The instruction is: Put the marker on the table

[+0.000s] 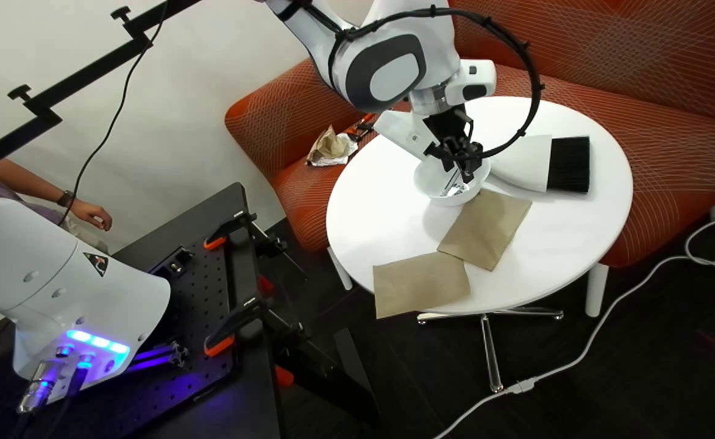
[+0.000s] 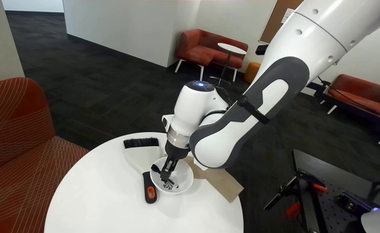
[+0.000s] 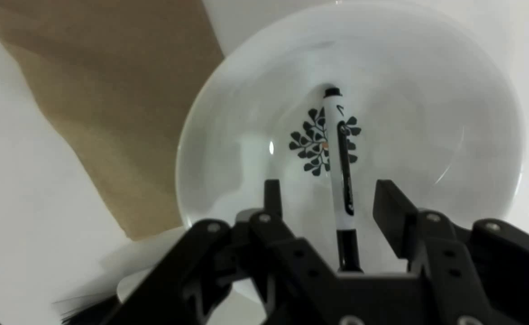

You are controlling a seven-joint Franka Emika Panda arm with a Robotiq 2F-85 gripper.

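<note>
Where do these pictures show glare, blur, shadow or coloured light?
Wrist view: glints inside the bowl, soft brush bristles, marker fairly sharp; an exterior view: blue lights tinting the perforated plate; both exterior views: faint shadow on the table beside the bowl.

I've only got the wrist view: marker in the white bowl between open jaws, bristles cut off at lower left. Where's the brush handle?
Observer: In an exterior view, the brush handle lies beside the bowl.
Operator: Anything jutting off the edge?
Observer: Yes. In an exterior view, a brown paper sheet reaches past the edge of the table.
Operator: Anyone in shot?
Observer: Yes. In an exterior view, a person's hand shows past the robot's base.
</note>
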